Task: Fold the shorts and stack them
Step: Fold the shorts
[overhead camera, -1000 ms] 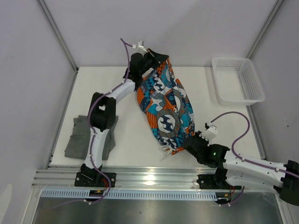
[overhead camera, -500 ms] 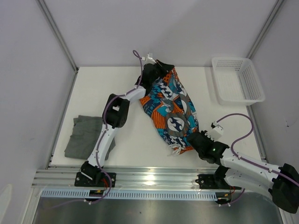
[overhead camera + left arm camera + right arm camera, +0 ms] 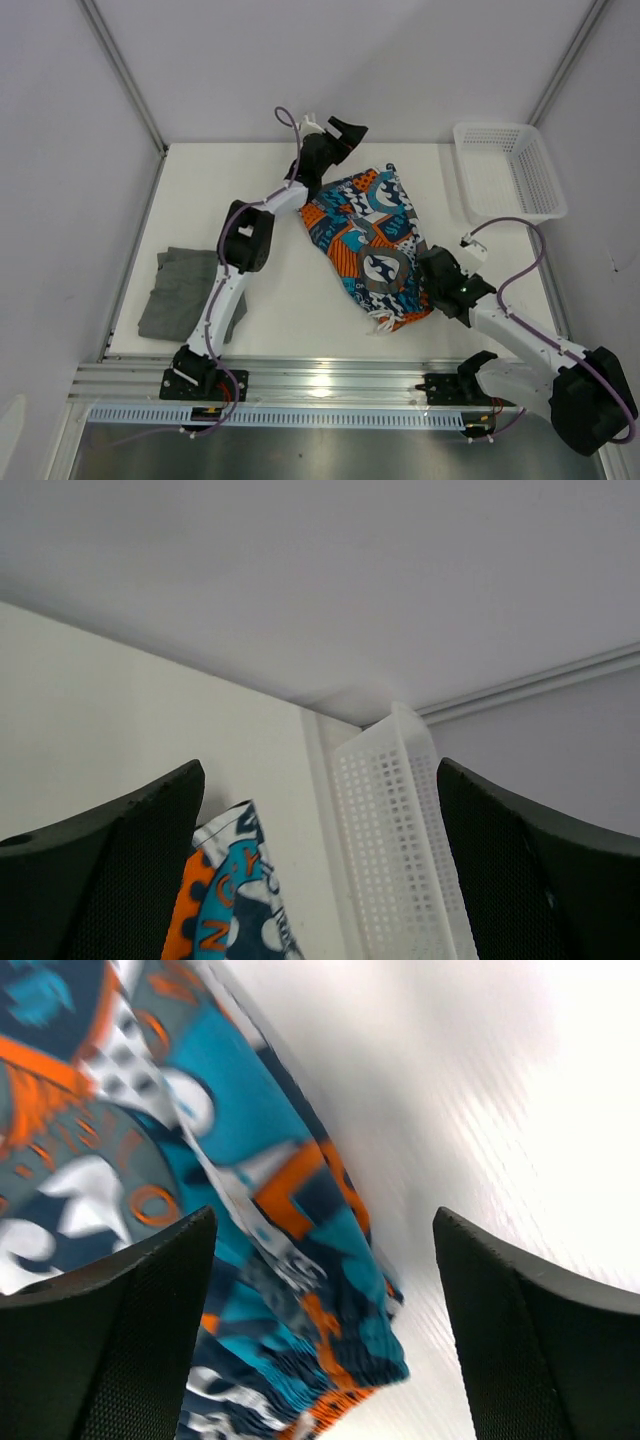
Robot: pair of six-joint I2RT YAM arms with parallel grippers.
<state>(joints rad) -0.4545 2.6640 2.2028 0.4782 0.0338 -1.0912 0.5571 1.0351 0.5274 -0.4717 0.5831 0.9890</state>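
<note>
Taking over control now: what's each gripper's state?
Left gripper: open, holding nothing.
Right gripper: open over the patterned shorts, holding nothing.

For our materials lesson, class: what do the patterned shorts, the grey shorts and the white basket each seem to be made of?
Patterned shorts: seemingly thin woven cloth, matt and printed; it rumples and folds softly.
Grey shorts: soft matt fabric, exact type unclear; it lies in limp creases.
Basket: likely moulded plastic, slightly glossy; its walls are a rigid grid of holes.
</note>
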